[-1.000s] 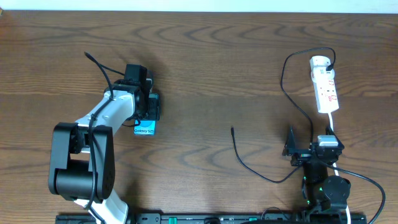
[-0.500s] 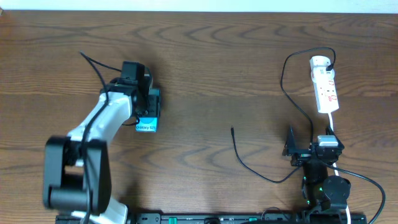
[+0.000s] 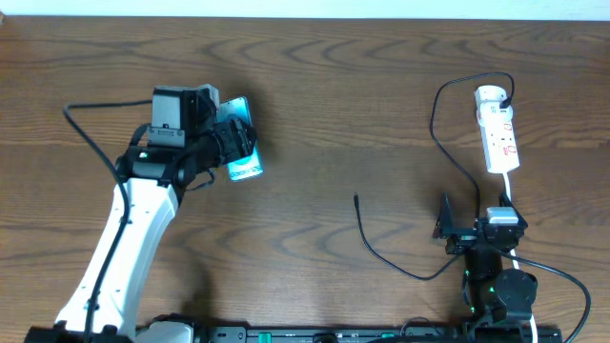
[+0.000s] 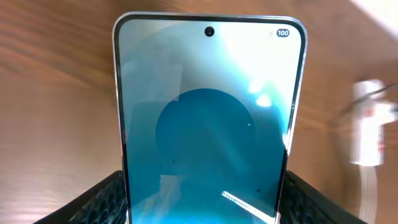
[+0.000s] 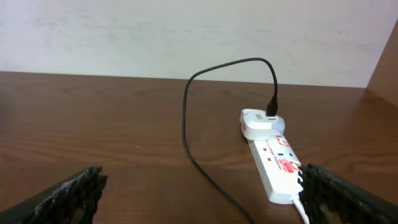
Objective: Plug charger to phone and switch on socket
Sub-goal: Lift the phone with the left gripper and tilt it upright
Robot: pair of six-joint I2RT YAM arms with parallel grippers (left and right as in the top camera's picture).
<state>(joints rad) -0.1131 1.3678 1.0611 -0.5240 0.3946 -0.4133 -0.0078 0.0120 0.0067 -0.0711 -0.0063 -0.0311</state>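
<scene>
My left gripper (image 3: 232, 148) is shut on the phone (image 3: 242, 152), which has a cyan-blue screen, and holds it lifted and tilted over the table's left half. In the left wrist view the phone (image 4: 208, 124) fills the frame between the two fingers. The charger, a thin black cable (image 3: 386, 257), lies on the table with its plug tip (image 3: 355, 198) free at centre right. Its other end runs to the white socket strip (image 3: 499, 138) at the far right. The socket (image 5: 277, 162) and the cable (image 5: 186, 124) show in the right wrist view. My right gripper (image 3: 467, 233) is open and empty near the front edge.
A white cord (image 3: 510, 195) runs from the socket toward the right arm base. The socket shows blurred at the right of the left wrist view (image 4: 367, 134). A pale wall (image 5: 186, 31) stands behind the table's far edge.
My left arm has lifted the phone off the table, swung up and to the right, and tilted it. The right arm and the cable have not moved.
</scene>
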